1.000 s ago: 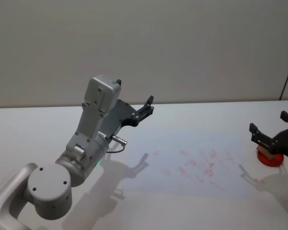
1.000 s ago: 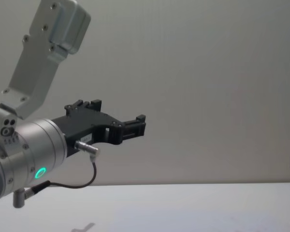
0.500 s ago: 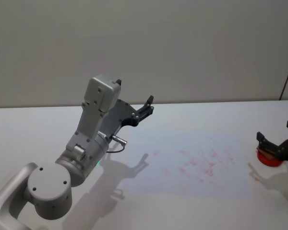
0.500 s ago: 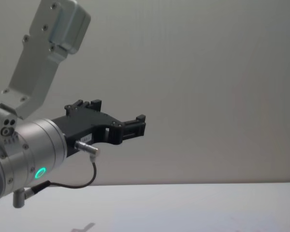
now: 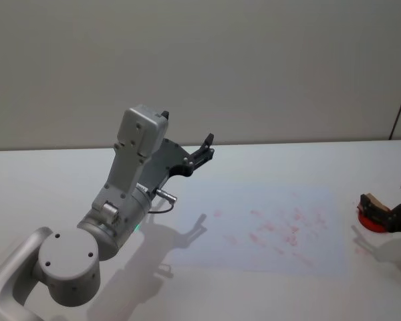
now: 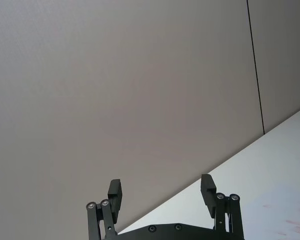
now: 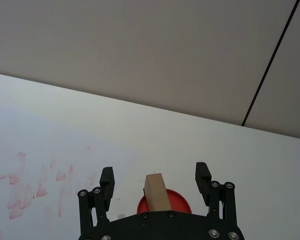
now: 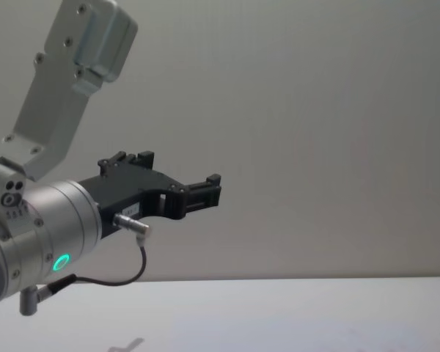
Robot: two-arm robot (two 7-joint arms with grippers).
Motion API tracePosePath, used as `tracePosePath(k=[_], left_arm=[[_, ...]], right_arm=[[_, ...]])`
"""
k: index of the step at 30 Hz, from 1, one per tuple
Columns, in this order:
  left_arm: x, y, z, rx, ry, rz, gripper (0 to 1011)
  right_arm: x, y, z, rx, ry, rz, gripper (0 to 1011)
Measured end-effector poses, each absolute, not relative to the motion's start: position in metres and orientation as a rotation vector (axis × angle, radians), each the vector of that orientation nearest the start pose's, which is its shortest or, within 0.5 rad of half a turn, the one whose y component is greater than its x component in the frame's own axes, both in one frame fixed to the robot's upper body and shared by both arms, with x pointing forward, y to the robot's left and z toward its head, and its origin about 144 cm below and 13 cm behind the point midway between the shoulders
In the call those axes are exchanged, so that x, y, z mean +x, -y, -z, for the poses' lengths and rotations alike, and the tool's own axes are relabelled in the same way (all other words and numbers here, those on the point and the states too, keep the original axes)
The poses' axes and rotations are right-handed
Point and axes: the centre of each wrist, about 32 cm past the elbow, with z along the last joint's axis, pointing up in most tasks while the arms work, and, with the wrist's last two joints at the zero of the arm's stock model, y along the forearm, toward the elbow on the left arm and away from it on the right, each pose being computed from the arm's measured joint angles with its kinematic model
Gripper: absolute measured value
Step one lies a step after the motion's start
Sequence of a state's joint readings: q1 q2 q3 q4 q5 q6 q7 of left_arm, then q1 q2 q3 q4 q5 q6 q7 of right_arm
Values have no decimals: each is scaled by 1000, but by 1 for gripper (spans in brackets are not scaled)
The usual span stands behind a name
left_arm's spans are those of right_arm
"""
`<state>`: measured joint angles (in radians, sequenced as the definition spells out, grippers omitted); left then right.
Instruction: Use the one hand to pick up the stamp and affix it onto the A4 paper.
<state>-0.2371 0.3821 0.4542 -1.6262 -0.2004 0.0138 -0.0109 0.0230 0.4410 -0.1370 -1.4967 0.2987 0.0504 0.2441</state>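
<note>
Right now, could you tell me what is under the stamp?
The stamp stands on a round red disc on the table; the stamp's underside and the disc's middle are covered.

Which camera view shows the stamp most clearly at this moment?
The right wrist view. There the stamp stands close, between the jaws of the open right gripper, its tan block and red part both plain. The head view shows it small at the far right, partly behind that gripper. The chest view faces the raised left gripper.
</note>
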Motion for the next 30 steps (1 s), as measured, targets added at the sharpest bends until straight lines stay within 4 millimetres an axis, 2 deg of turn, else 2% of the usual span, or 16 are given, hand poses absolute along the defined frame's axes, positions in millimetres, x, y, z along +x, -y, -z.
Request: tracePosePath(k=[30], left_arm=[[492,-198,-1204,61,268,-1124,1001]], right_arm=[[480,326,-1122,-249,-124,1235,1001]])
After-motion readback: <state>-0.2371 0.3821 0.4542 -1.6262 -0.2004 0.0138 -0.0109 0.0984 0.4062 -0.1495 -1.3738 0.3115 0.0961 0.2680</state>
